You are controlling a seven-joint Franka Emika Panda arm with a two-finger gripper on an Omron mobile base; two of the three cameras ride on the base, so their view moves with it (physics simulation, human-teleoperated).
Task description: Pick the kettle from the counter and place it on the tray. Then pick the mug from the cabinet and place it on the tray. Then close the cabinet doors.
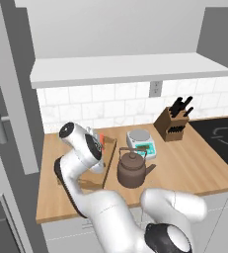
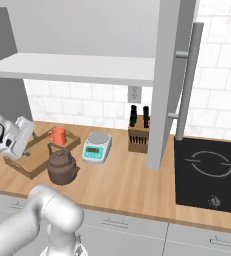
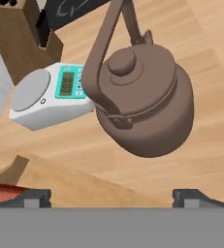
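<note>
The kettle (image 3: 142,99) is sitting on the bench (image 1: 194,168), just beside the tray (image 2: 29,162) and near the white scale (image 2: 97,146). The mug (image 2: 57,135) is standing on the tray. The tool (image 3: 111,196) is hovering over the tray's edge, jaws spread wide and holding nothing. The kettle is looking rigid, fairly heavy and smooth-sided, so I judge the arched handle's top the best hold. It is standing upright, spout pointing away from the tray.

The counter (image 1: 194,165) and tray (image 2: 34,165) are light matt wood with visible grain. The kettle (image 3: 142,101) is dark brown, smooth, with a dull metallic sheen. The scale (image 3: 40,99) is smooth white plastic. The knife block (image 1: 171,126) is darker wood.
</note>
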